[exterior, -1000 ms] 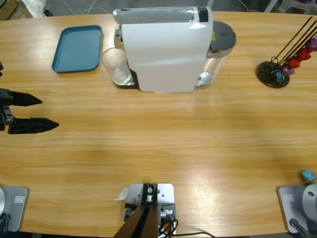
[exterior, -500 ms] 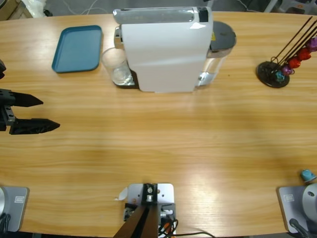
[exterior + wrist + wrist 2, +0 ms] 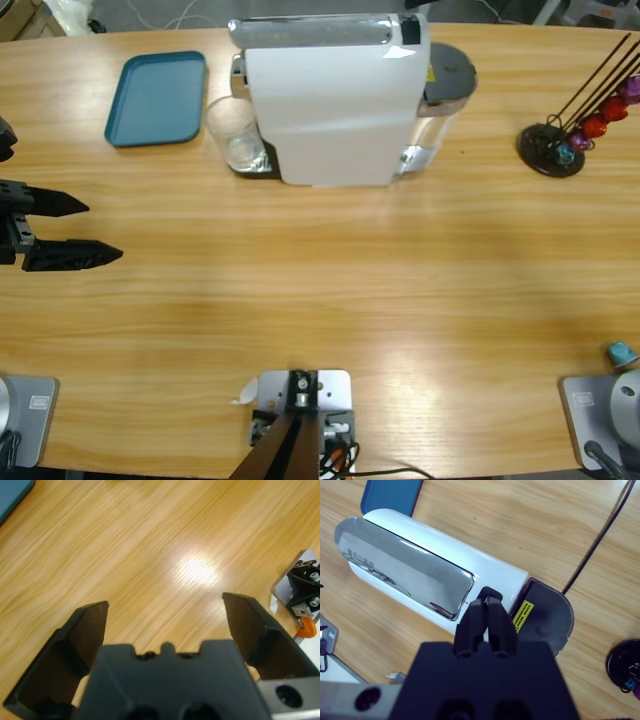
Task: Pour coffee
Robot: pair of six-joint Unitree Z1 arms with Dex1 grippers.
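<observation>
A clear drinking glass (image 3: 233, 133) stands under the spout at the left end of the white coffee machine (image 3: 330, 100). I cannot make out coffee in it. My left gripper (image 3: 100, 230) is open at the table's left edge, well short of the glass. In the left wrist view this gripper (image 3: 165, 605) hangs over bare wood with nothing between its jaws. My right gripper (image 3: 487, 602) is shut and empty, looking down on the machine (image 3: 420, 575), its tips by a small black button (image 3: 493, 593). Its tip just shows at the top edge of the high view.
A blue tray (image 3: 157, 97) lies left of the glass, and its corner (image 3: 12, 495) shows in the left wrist view. The machine's grey tank lid (image 3: 450, 70) sits at the machine's right end. A black capsule stand (image 3: 552, 148) holds coloured capsules at far right. A teal capsule (image 3: 622, 352) lies near the front right.
My left gripper has crept slightly to the right, still open. Nothing else has moved but my right gripper, its tip coming into view at the top edge.
</observation>
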